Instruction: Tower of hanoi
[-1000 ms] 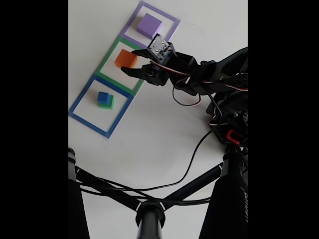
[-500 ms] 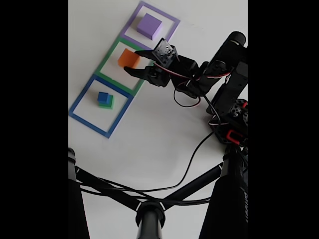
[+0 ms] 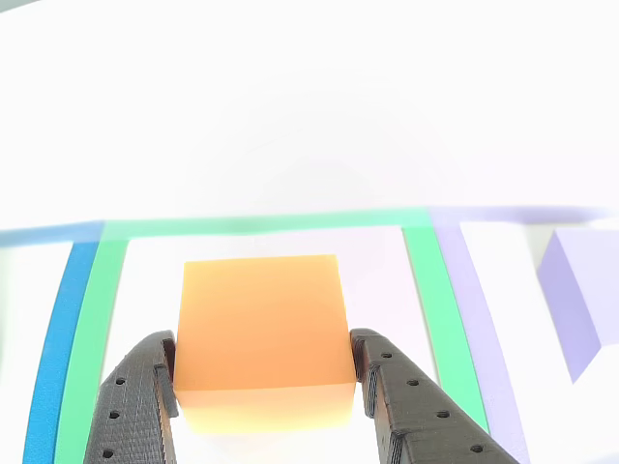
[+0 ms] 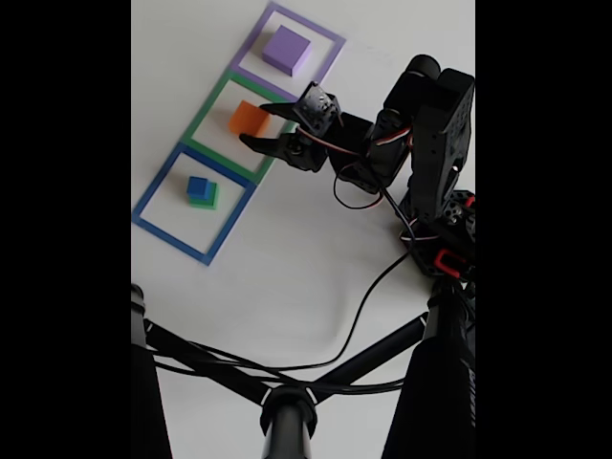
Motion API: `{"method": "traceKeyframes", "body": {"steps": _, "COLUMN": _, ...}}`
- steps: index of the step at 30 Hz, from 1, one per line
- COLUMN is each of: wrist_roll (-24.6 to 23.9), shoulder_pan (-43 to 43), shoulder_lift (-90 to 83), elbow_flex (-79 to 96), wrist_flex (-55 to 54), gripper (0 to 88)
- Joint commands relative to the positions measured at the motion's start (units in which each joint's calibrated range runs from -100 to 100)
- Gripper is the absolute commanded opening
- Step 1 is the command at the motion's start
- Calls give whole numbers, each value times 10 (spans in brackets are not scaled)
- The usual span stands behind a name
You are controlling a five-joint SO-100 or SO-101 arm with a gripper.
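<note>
An orange block [image 3: 261, 329] [image 4: 246, 117] sits between my gripper's fingers [image 3: 387, 396], whose pads press its left and right sides. My gripper [image 3: 261, 338] [image 4: 253, 124] is shut on this block over the green tape square [image 3: 426, 290] [image 4: 212, 115]. In the fixed view, a small blue cube [image 4: 197, 185] rests on a wider green block [image 4: 207, 200] inside the blue tape square [image 4: 158, 191]. A purple block [image 4: 287, 50] [image 3: 580, 290] lies inside the purple tape square [image 4: 251, 46].
My arm's base [image 4: 445, 253] stands at the right of the white table. A black cable [image 4: 368, 306] trails from it toward black stand bars [image 4: 287, 411] across the bottom of the fixed view. Open white table lies between the tape squares and the bars.
The arm's upper links have folded back and risen. The gripper has shifted slightly right and down in the fixed view, and the orange block has shifted with it.
</note>
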Motion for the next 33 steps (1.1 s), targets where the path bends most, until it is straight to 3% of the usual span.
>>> {"method": "traceKeyframes", "body": {"steps": 1, "wrist_roll": 0, "shoulder_pan": -2, "shoulder_lift": 12, "elbow_flex": -22, "wrist_flex": -24, "gripper": 114}}
{"method": "traceKeyframes", "body": {"steps": 23, "wrist_roll": 0, "shoulder_pan": 3, "shoulder_lift": 24, "elbow_flex": -32, "wrist_flex": -45, "gripper": 289}}
{"method": "traceKeyframes", "body": {"steps": 29, "wrist_roll": 0, "shoulder_pan": 10, "shoulder_lift": -127, "elbow_flex": -14, "wrist_flex": 78, "gripper": 292}}
{"method": "traceKeyframes", "body": {"steps": 33, "wrist_roll": 0, "shoulder_pan": 21, "shoulder_lift": -264, "elbow_flex": -35, "wrist_flex": 252, "gripper": 262}}
